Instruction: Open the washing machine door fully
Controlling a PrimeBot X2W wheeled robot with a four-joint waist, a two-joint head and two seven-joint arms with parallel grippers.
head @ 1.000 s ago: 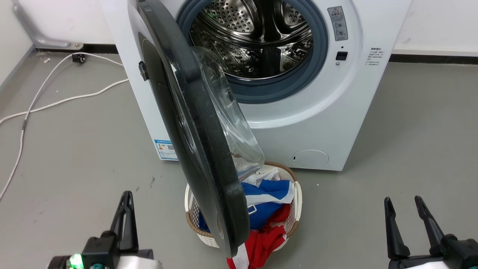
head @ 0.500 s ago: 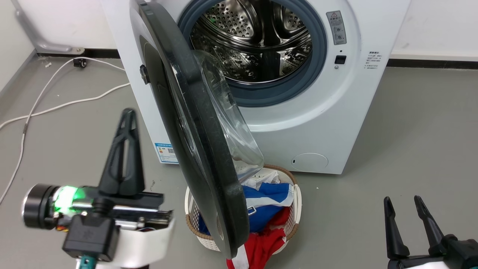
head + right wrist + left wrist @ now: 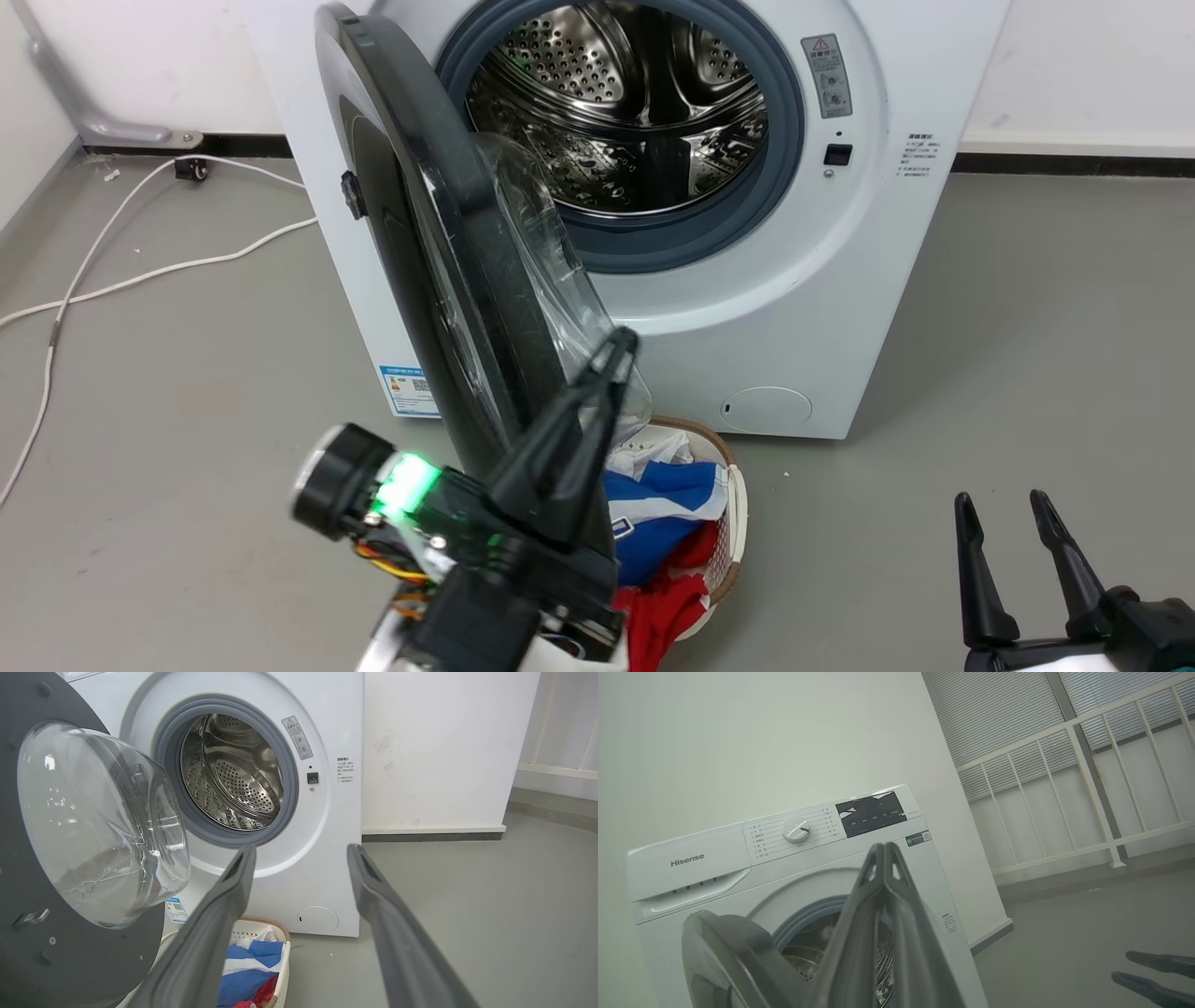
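Washing machine door (image 3: 439, 243), round, black-rimmed, glass-bowled, stands about square to the white machine front (image 3: 794, 308): roughly half done, wider swing left. Left gripper (image 3: 618, 343), fingers together and empty, near its free edge; right gripper (image 3: 999, 509) spread, well apart.

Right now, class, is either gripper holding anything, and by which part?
Nothing is held. The left gripper is shut and empty, near the washing machine door; the right gripper is open and empty.

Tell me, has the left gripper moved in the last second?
Yes. The left gripper has swung up and rightward, from left of the blue label to in front of the washing machine door.
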